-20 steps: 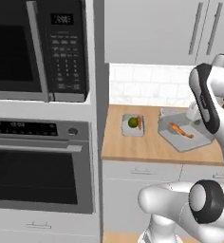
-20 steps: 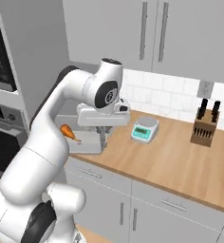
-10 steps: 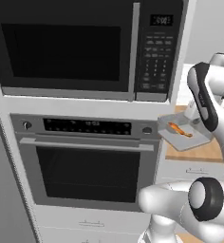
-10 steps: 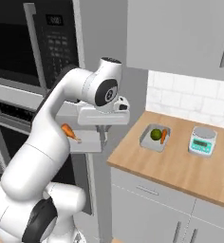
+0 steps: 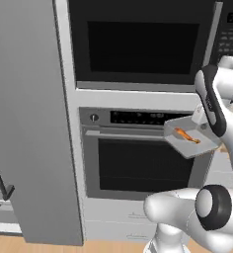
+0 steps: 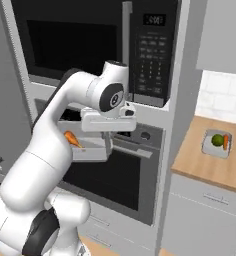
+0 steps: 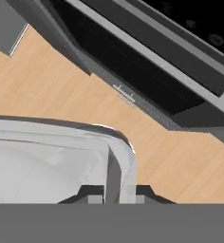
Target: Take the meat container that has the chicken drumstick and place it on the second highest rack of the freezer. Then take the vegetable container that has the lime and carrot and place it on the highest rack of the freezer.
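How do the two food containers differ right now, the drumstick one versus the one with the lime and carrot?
The meat container is carried in the claw before the oven; the vegetable container rests on the counter. The first holds one chicken drumstick, the second a lime and carrot. Both are shallow pale trays.

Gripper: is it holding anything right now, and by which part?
Yes. The gripper holds the meat container with the drumstick, pinched at its rim near a corner.

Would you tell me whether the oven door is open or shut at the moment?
Shut. The oven door sits flush with its frame, its handle bar straight across the top, while the hand holds the meat container in front of it.
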